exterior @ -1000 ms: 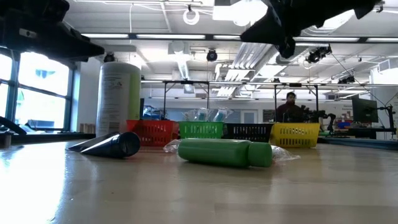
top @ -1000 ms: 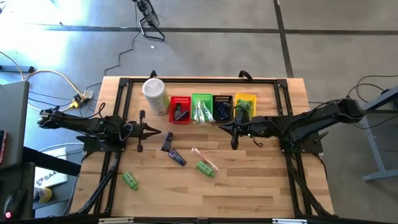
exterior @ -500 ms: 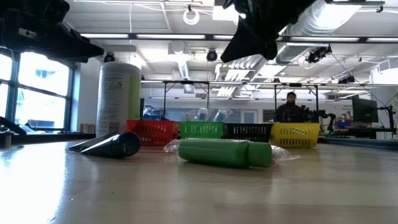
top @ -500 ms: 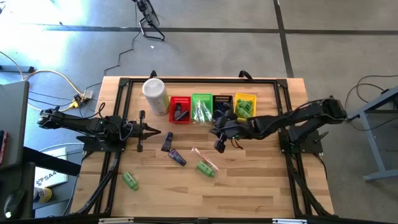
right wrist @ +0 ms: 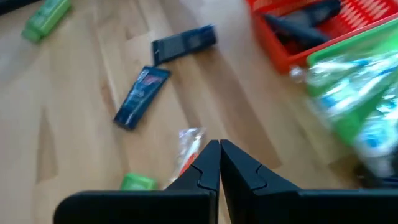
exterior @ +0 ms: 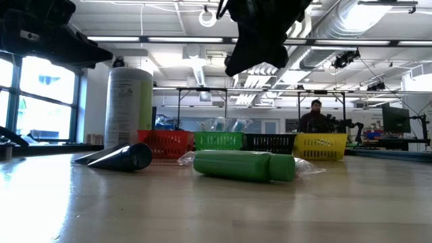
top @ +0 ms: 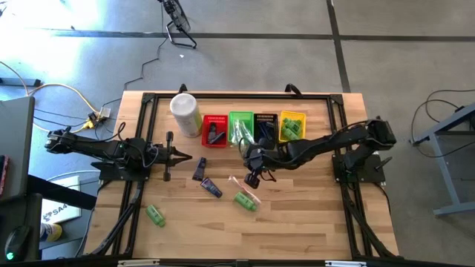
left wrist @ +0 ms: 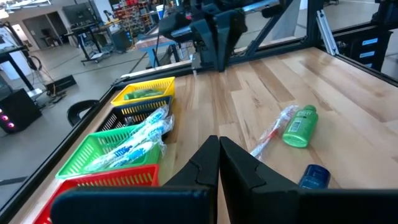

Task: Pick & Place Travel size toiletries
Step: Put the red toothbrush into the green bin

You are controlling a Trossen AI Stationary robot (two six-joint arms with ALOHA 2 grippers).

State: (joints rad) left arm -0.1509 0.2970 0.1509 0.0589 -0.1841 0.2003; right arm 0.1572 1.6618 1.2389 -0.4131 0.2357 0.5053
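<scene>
A clear wrapped stick (top: 243, 188) lies mid-table, touching a green bottle (top: 245, 201) at its 5 o'clock. Two dark tubes (top: 205, 178) sit at the stick's 9 o'clock, and a second green bottle (top: 155, 215) lies well off toward 8 o'clock. The right gripper (top: 251, 179) hangs high over the table, to the right of the stick's upper end, fingers pressed together and empty. At 12 o'clock stand four baskets (top: 254, 127) (some already holding toiletries) beside a white canister (top: 185, 113). The left gripper (top: 187, 157), also closed and empty, waits at the tubes' 10 o'clock.
</scene>
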